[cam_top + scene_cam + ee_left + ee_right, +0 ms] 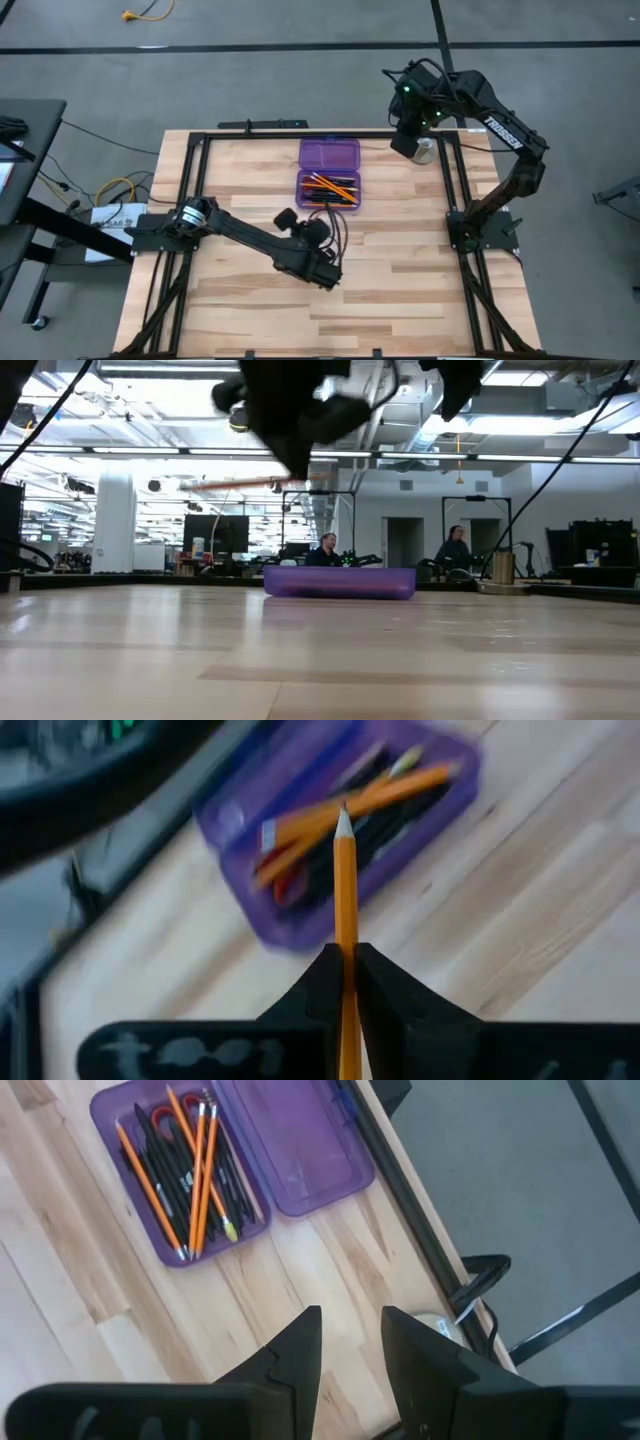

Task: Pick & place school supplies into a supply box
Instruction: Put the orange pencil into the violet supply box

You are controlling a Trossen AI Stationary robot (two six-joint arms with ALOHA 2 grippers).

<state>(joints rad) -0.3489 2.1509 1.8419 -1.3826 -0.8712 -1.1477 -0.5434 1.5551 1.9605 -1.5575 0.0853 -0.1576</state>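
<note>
the left claw, clamped on an orange pencil pointing toward the purple supply box just beyond it on the surface, sits nearer than the half-open, empty right claw.

— Where's the left arm?
— Stretched low across the tabletop, its left pincer clamped tight on an orange pencil.
— The right?
— Raised at the far right corner, right pincer parted, nothing between its fingers.
</note>
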